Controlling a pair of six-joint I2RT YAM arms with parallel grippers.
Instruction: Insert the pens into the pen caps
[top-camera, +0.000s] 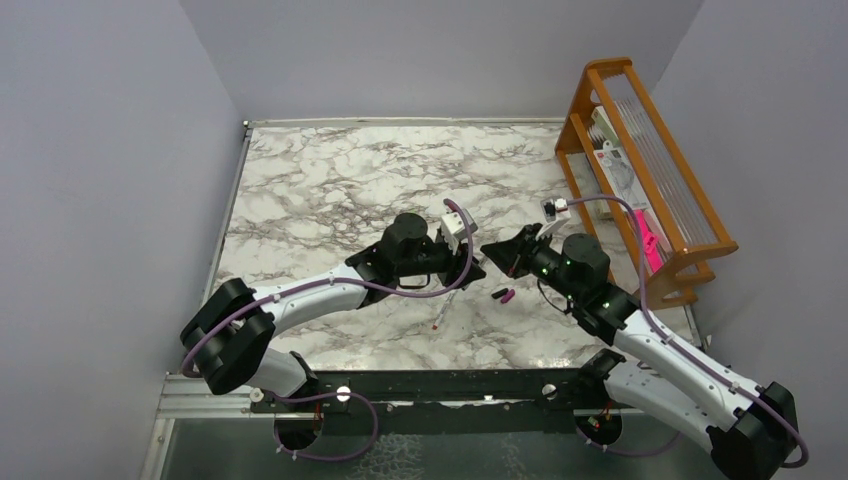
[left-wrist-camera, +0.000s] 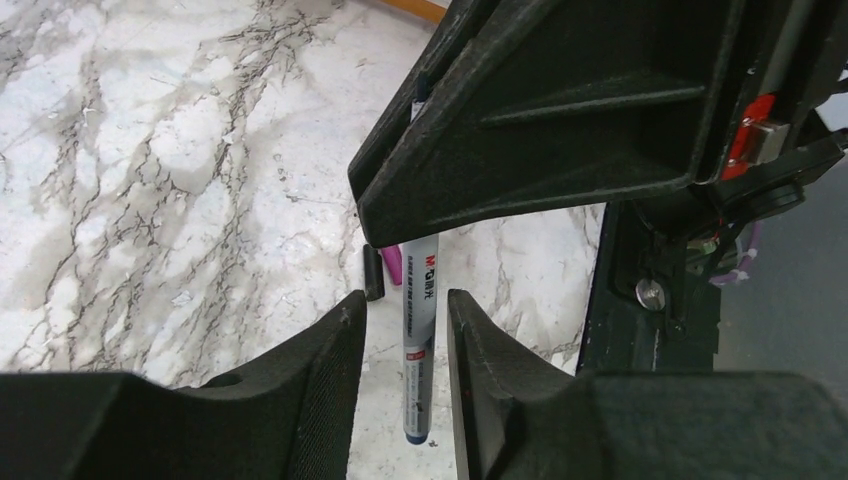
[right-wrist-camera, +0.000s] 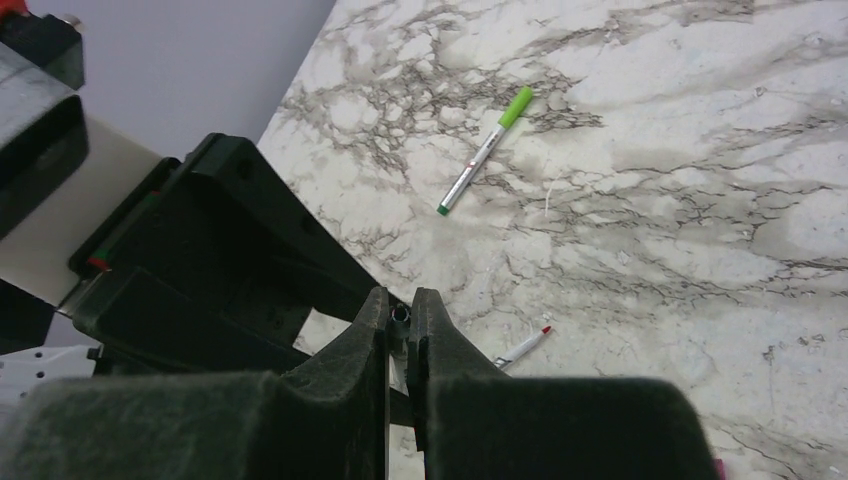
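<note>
The grey pen (left-wrist-camera: 420, 330) runs lengthwise through the gap of the left gripper (left-wrist-camera: 405, 300). That gripper stands open, with a thin slit of table (top-camera: 330, 190) showing on each side of the pen, so neither finger clearly touches it. The pen's far end disappears under the right gripper (right-wrist-camera: 401, 295), whose fingers are pinched almost together on a small round end, apparently this pen's. Just past the left fingertips, the black cap (left-wrist-camera: 373, 272) and the magenta cap (left-wrist-camera: 392, 262) lie side by side on the marble. A red-tipped pen (right-wrist-camera: 525, 345) lies uncapped close to the grippers. Farther out lies a pen wearing the green cap (right-wrist-camera: 483, 153). A wooden rack (top-camera: 690, 230) stands at the table's right edge.
</note>
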